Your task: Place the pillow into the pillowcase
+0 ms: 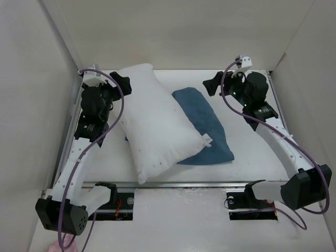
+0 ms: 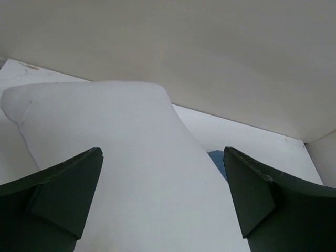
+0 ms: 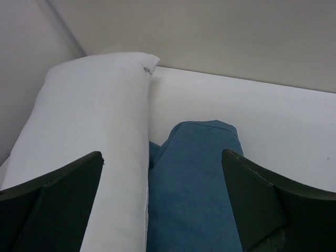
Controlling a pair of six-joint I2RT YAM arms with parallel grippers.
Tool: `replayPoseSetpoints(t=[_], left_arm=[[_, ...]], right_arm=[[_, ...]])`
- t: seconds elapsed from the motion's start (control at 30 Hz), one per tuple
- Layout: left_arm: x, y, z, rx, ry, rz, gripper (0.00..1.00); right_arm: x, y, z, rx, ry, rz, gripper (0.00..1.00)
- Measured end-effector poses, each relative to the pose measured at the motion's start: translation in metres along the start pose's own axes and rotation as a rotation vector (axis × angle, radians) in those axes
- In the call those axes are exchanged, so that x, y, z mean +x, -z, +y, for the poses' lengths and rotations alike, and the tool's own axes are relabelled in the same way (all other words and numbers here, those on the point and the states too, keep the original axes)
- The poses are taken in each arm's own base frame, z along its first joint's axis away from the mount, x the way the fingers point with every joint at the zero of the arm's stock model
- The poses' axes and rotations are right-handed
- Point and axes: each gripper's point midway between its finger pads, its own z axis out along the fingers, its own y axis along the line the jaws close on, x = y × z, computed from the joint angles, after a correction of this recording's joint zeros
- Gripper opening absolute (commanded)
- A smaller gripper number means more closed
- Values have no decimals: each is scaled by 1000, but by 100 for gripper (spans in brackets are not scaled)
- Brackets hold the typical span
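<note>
Two pincers stand spread and empty: left pincer (image 2: 163, 176) at the plump white rectangular stuffed pillow's (image 1: 157, 126) far corner, right pincer (image 3: 163, 178) near the worktop's (image 1: 254, 152) far edge. Pillow overlaps the limp blue fabric pillowcase (image 1: 207, 126) mid-worktop.

The pillow (image 1: 152, 123) hides the left edge of the pillowcase (image 1: 207, 126); its opening cannot be told.

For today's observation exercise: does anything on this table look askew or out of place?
The pillow lies diagonally, its edge overlapping the pillowcase, so part of the case is covered. Nothing looks torn or spilled.
</note>
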Motion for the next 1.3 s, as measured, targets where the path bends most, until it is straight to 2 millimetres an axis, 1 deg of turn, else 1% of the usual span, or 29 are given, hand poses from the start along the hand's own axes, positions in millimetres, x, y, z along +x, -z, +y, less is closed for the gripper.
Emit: replayPoseSetpoints(t=[0.07,0.13,0.2,0.27,0.37,0.43,0.5,0.53,0.57,0.63,0.7,0.73,0.8,0.87,0.9,0.93,0.97,1.0,1.07,1.1,1.2,1.23,1.3], left_arm=[[5,1,0,-3,17,24,100],[5,6,-1,-1,33,30,100],[4,16,0,-2,51,23,100],[3,29,5,-26,76,18,100],[-6,46,11,-66,114,-4,100],[-8,56,19,-110,154,-12,100],[-5,63,28,-169,191,-4,100],[1,67,36,-214,213,12,100],[2,68,38,-232,224,16,100],[9,74,49,-301,244,41,100],[15,79,57,-350,260,56,100],[16,83,61,-372,266,59,100],[18,89,66,-404,276,61,100],[16,96,70,-420,283,51,100],[15,98,70,-425,288,43,100],[13,100,71,-427,292,37,100],[12,102,71,-428,295,32,100],[12,103,72,-431,297,30,100],[11,106,73,-439,297,26,100],[12,107,75,-445,297,26,100],[13,109,77,-456,294,28,100],[13,110,77,-459,293,30,100],[13,111,78,-462,291,31,100]], right_arm=[[1,0,5,-12,10,1,100],[3,-1,15,-56,46,9,100],[7,-2,28,-106,99,23,100],[12,-11,44,-143,138,54,100],[14,-40,67,-176,176,98,100],[21,-61,86,-211,197,142,100],[31,-81,105,-242,212,194,100],[37,-93,118,-251,223,223,100],[43,-103,129,-263,233,241,100],[61,-122,156,-303,249,293,100],[92,-134,175,-347,252,359,100],[109,-135,181,-368,252,402,100],[155,-138,186,-392,248,505,100],[192,-140,189,-401,247,581,100],[206,-142,189,-402,249,606,100],[215,-144,190,-404,251,618,97],[219,-147,193,-409,255,621,89],[220,-149,197,-416,258,616,54],[218,-155,203,-427,262,599,15],[216,-157,204,-426,261,590,0],[212,-160,203,-394,265,567,0],[208,-159,200,-379,272,555,0],[193,-149,196,-349,291,529,0]])
